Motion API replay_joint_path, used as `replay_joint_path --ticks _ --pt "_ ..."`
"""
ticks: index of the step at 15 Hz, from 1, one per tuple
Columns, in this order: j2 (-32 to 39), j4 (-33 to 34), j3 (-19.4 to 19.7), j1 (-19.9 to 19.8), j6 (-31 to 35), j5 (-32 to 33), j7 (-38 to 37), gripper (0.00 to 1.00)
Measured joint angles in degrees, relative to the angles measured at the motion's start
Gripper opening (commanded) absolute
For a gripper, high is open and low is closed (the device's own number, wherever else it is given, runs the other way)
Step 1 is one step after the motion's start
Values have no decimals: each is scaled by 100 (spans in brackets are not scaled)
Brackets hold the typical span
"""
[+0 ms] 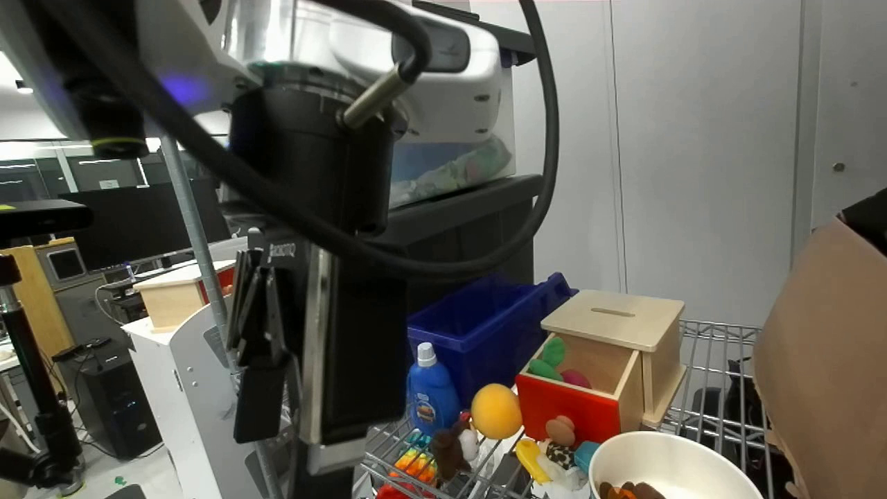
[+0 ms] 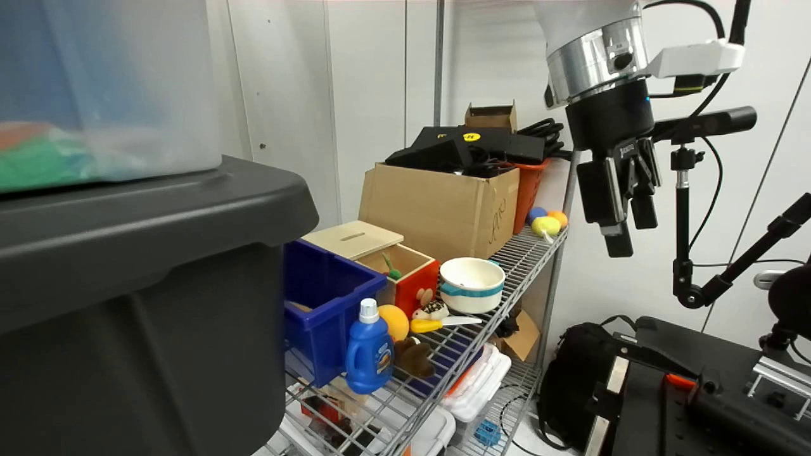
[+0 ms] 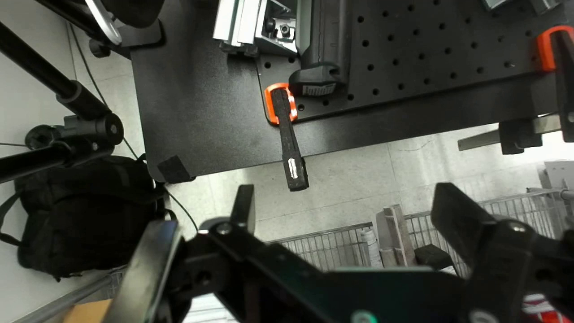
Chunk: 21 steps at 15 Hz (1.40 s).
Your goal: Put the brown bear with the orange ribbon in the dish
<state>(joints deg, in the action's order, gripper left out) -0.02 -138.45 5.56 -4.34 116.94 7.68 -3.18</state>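
The dish is a cream-white bowl (image 1: 682,468) at the lower right of an exterior view. It stands on the wire shelf and also shows in an exterior view (image 2: 472,303), with a teal band. The brown bear with the orange ribbon (image 1: 627,492) lies inside the bowl, partly cut off by the frame's bottom edge. Only brown parts and an orange bit show; the near wall hides it elsewhere. My gripper (image 1: 294,443) is well away from the bowl and beside the shelf in an exterior view (image 2: 632,228). In the wrist view the gripper (image 3: 344,196) is wide open, with nothing between its fingers.
Another dark-brown toy (image 2: 415,360) lies beside a blue bottle (image 2: 369,354). An orange ball (image 1: 496,412), a toy knife (image 2: 437,324), a wooden box with a red drawer (image 1: 572,409) and a blue bin (image 1: 478,333) share the shelf. A black table (image 3: 202,134) shows in the wrist view.
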Motion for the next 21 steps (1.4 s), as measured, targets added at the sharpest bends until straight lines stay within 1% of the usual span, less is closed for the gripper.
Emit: replay_joint_path --ticks 9,21 --pt "-194 -73 14 -29 0 111 0 100" --pt "-198 -73 14 -29 0 116 0 100"
